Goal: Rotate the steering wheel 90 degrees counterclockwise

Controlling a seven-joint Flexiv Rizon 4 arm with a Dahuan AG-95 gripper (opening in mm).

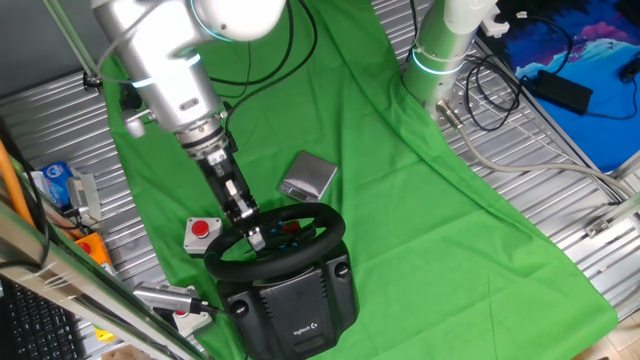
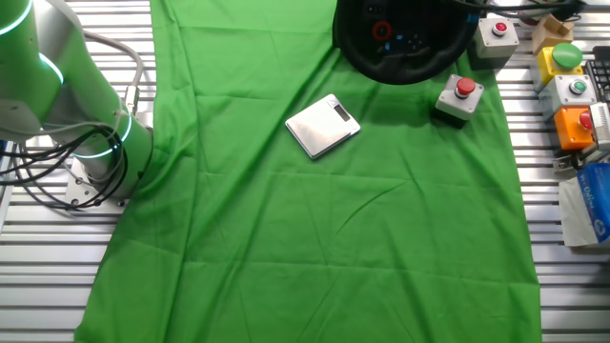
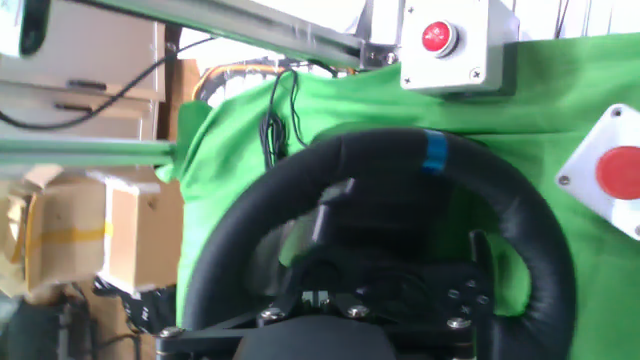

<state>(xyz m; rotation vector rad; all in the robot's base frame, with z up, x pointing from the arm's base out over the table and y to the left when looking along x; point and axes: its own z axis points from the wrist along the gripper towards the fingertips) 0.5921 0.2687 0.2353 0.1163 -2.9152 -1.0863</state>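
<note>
Our gripper (image 1: 254, 232) at the steering wheel (image 1: 285, 243)

We see the wheel in the lower centre of one fixed view, on the green cloth (image 1: 420, 200); our fingers reach its rim at the left; whether they clamp it, we cannot tell; a grey box (image 1: 201, 233) sits just left.

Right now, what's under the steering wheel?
The steering wheel sits on its bulky black base with a white logo, which rests on the green cloth. The gripper is at the rim. Whatever lies beneath the base is covered.
</note>
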